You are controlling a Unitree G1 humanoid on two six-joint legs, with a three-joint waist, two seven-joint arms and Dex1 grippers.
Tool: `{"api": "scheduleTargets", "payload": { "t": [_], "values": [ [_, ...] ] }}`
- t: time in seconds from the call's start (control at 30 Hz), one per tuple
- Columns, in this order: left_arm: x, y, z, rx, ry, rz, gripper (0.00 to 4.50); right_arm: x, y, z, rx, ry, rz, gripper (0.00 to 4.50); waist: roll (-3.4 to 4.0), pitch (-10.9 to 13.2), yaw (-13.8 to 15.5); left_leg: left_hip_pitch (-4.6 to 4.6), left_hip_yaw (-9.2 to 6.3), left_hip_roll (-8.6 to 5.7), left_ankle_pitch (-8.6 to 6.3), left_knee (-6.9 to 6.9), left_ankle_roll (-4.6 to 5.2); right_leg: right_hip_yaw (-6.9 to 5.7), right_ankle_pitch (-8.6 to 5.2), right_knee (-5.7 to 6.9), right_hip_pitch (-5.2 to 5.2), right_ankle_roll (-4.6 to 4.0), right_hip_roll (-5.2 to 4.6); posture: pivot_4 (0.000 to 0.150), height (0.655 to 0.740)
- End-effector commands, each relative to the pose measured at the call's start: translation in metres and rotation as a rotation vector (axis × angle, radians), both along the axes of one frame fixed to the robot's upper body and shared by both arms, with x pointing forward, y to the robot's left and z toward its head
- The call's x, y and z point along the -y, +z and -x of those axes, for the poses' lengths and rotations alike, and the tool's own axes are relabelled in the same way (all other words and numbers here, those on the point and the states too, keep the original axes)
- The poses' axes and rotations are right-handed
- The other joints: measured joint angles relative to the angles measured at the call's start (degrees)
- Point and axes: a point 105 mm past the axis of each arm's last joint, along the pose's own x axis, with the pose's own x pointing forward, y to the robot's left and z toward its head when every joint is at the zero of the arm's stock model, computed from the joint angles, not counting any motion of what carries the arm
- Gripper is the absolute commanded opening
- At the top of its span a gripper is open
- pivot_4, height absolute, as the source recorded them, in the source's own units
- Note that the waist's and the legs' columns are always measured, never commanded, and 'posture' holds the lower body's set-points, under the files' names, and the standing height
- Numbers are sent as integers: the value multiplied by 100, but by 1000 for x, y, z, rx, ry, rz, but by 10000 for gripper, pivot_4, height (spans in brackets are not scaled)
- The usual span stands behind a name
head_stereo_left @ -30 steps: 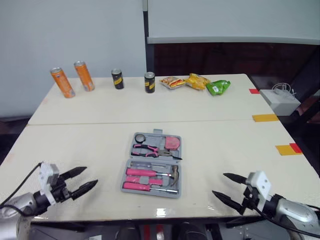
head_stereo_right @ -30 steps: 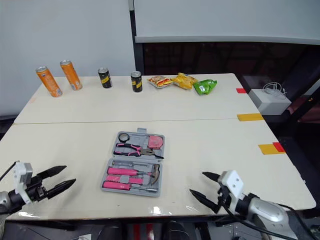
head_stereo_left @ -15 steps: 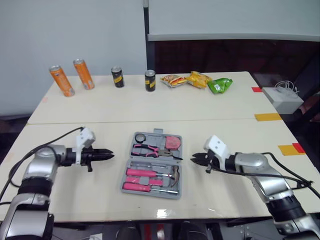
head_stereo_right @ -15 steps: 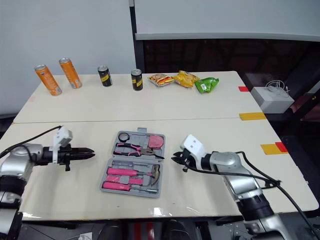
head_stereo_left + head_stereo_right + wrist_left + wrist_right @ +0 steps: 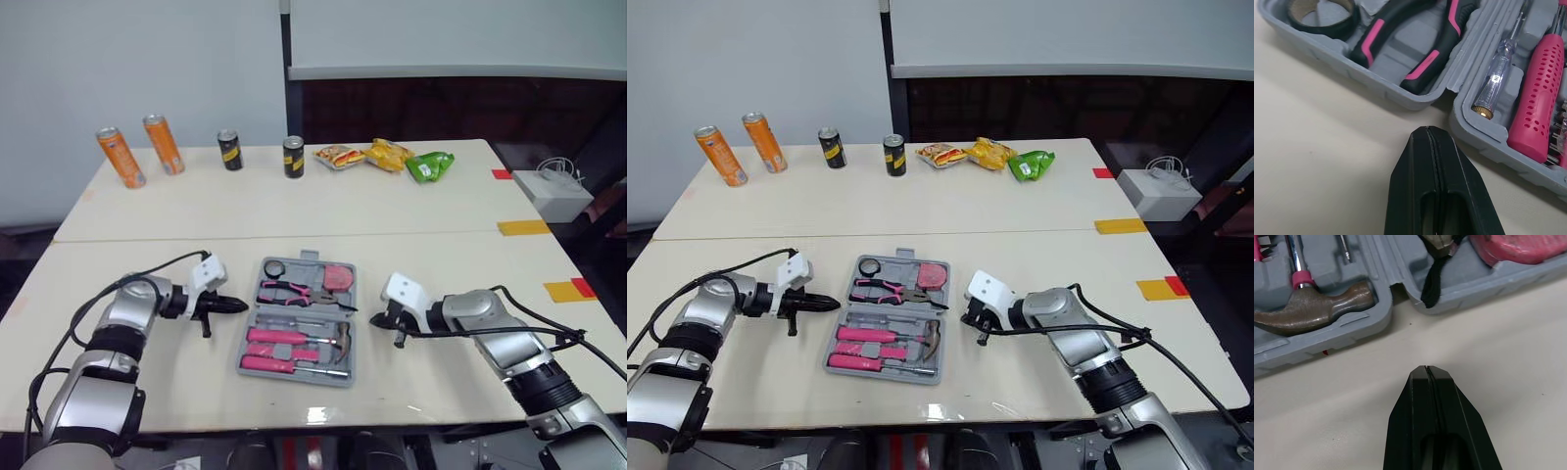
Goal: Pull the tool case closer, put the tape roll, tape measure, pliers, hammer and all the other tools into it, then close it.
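Here, the tool case (image 5: 1400, 98) lies between left hand (image 5: 236, 306) and right hand (image 5: 376, 321).

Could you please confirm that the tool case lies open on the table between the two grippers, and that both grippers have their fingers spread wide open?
Not quite: the fingers are not spread. The left gripper and the right gripper are both shut, fingers pressed together, as each wrist view shows. The rest holds: the tool case lies open on the table between them.
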Motion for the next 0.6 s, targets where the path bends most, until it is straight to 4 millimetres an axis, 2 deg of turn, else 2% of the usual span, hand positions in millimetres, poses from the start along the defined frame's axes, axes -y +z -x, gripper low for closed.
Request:
{"api": "scheduleTargets", "payload": {
  "t": [0.03,0.3,0.6],
  "values": [
    [4,6,-8,53,-5,-9,173,-9,3,-6,25,31,12,83,0,0,7,-1,0,0,1,1,0,0,1,1,0,-1,0,1500,7400],
    [16,0,-3,42,-57,5,173,-32,5,-11,45,107,-9,83,1,2,10,-3,0,1,1,7,0,0,4,2,0,-3,-2,1500,7400],
    [26,-6,10,27,-85,40,173,-37,7,-14,84,212,25,83,2,3,0,-4,3,1,0,6,0,0,4,-2,0,-3,-3,1500,7400]
  ]
}}
